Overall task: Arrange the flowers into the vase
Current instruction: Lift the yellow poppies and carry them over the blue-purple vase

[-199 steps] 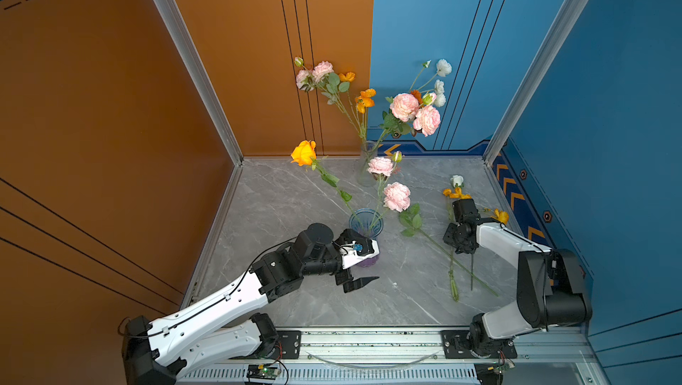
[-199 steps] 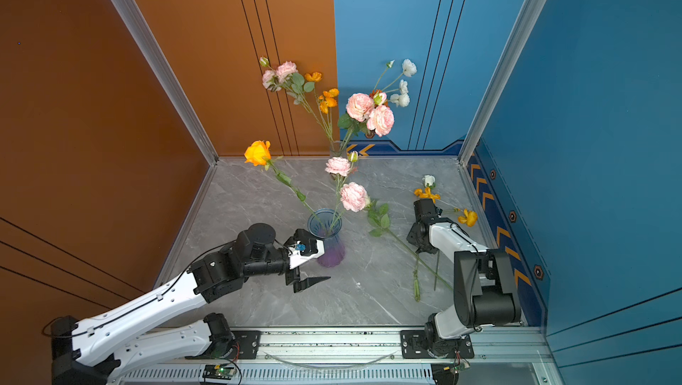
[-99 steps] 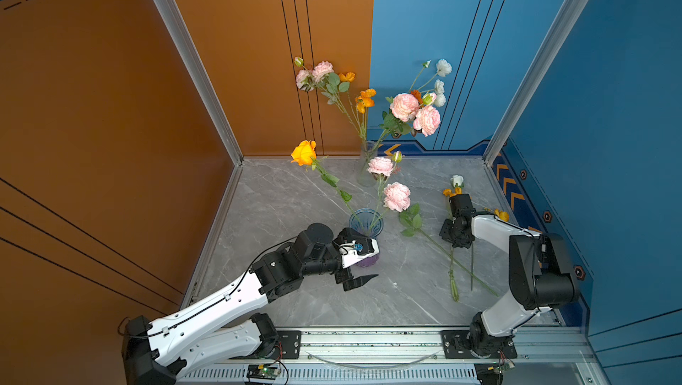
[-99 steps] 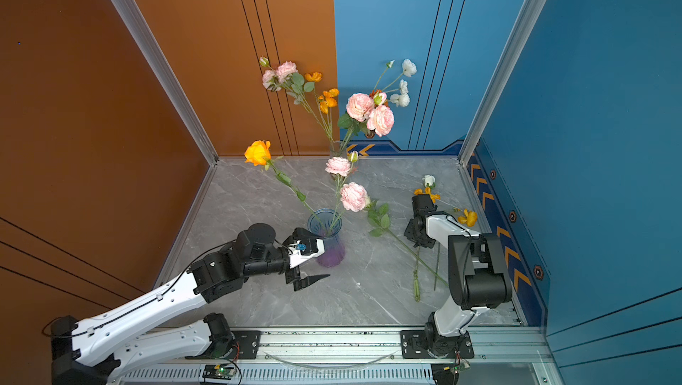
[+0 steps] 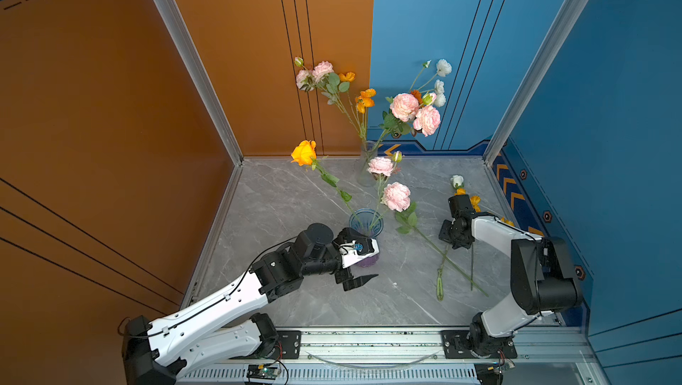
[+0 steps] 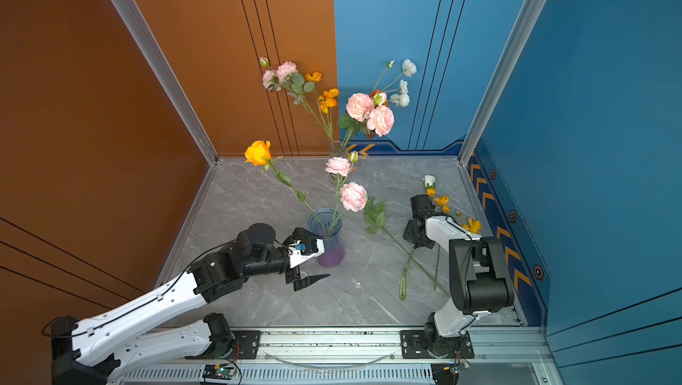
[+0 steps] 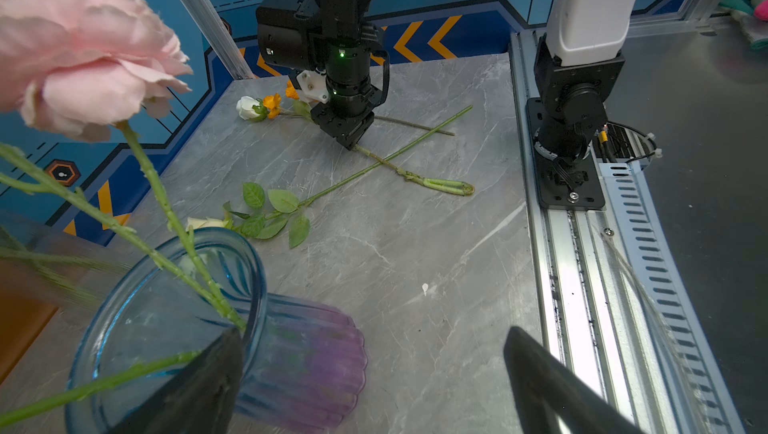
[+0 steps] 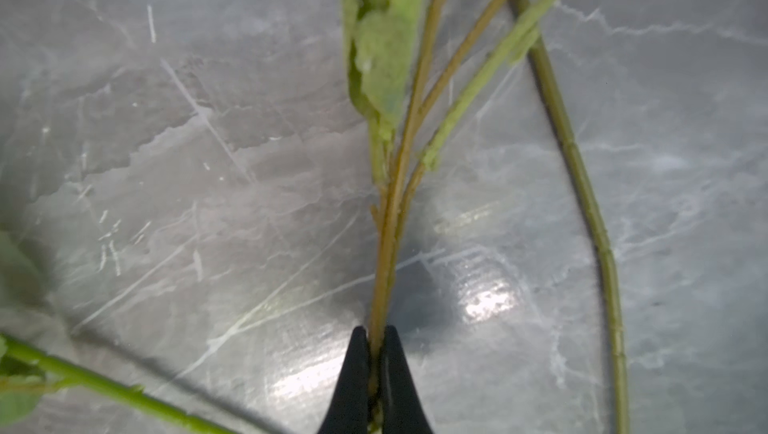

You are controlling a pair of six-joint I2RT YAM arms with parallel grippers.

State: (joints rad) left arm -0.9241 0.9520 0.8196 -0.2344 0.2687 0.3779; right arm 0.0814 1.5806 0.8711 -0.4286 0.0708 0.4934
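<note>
A blue-and-purple ribbed vase (image 5: 366, 219) (image 6: 324, 219) (image 7: 174, 319) stands mid-table and holds an orange rose (image 5: 304, 152) and two pink blooms (image 5: 395, 196). My left gripper (image 5: 363, 265) (image 7: 374, 334) is open beside the vase's rim, one finger against its wall. Loose flowers lie on the right: a sprig with orange blooms, a stem with a white bud (image 5: 457, 181), and a leafy cream-rose stem (image 7: 274, 207). My right gripper (image 5: 455, 243) (image 8: 375, 340) is down on the table, shut on the sprig's thin brownish-green stem (image 8: 399, 203).
A clear glass vase (image 5: 366, 169) with several pink, orange and white flowers stands at the back wall. Orange and blue walls close in three sides. The metal rail (image 5: 369, 342) carrying both arm bases runs along the front edge. Another green stem (image 8: 582, 186) lies beside the held one.
My right gripper's jaws have closed onto the sprig's stem, and that arm's elbow has swung away from the front. The left arm and the vase have not moved.
</note>
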